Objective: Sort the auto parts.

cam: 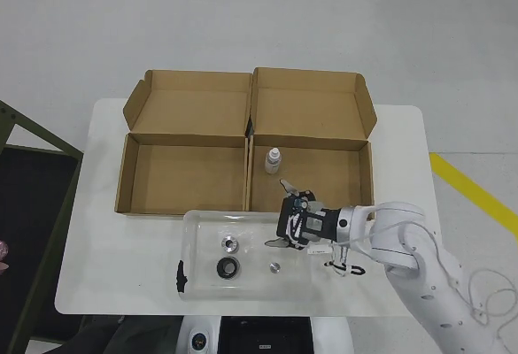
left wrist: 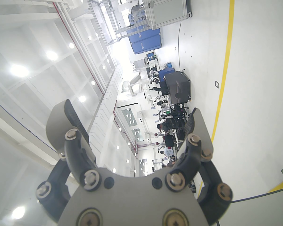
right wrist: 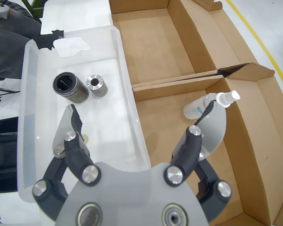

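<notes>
- Two sets of fingers are released. Your right fingers (right wrist: 74, 118) are spread wide with nothing between them. Your left fingers (left wrist: 202, 128) are spread as well, aimed up into the room, away from the surface (cam: 400, 133).
- One right finger hangs over the clear tray (right wrist: 122, 55), the other over the near cardboard box (right wrist: 167, 128). The tray's rim runs between the two fingers.
- Ahead of the tray-side finger, a dark bearing sleeve (right wrist: 70, 90) stands on end in the tray. A smaller steel cylinder (right wrist: 96, 86) stands just beside it.
- Right by that finger's base, a small pale piece (right wrist: 86, 138) lies on the tray floor. The two do not touch.
- A spray bottle (right wrist: 193, 110) stands in the near box at the tip of the box-side finger, with its nozzle poking past the finger.
- Farther ahead of the fingers, the second cardboard box (right wrist: 151, 36) sits side by side with the first.
- A scrap of black tape (right wrist: 46, 41) clings to the tray's far rim.
</notes>
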`<action>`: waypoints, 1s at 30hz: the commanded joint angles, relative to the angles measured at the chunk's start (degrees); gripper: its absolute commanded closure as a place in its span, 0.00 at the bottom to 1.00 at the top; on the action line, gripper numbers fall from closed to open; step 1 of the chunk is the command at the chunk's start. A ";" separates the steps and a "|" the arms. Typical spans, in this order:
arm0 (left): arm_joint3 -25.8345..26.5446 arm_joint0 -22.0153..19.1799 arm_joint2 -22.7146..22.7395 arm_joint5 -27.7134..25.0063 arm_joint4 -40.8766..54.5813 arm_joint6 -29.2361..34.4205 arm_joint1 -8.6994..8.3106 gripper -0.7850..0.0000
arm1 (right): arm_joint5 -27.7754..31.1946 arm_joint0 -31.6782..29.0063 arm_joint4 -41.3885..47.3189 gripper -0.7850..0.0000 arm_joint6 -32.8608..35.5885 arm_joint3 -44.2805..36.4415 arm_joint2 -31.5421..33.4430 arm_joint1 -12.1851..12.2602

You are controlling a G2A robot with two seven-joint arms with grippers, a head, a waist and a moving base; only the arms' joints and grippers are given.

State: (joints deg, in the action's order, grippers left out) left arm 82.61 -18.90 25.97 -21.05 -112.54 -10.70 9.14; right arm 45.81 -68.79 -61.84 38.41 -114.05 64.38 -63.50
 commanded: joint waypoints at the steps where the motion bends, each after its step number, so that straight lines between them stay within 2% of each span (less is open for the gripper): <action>1: 0.00 0.00 0.00 0.00 0.00 0.00 0.00 0.00 | 0.26 -0.71 -0.36 0.00 0.24 -0.47 -0.04 0.17; 17: 0.00 0.00 0.00 0.00 0.00 0.00 0.00 0.00 | 3.11 -6.05 -8.55 0.00 3.26 -5.51 -2.69 1.57; 30: 0.00 0.00 0.00 0.00 0.00 0.00 0.00 0.00 | 3.75 -6.01 -11.98 0.00 6.82 -5.64 -6.45 2.02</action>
State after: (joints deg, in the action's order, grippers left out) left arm 82.61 -18.90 25.97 -21.05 -112.54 -10.70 9.14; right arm 49.54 -74.91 -73.73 44.99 -119.75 58.19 -61.49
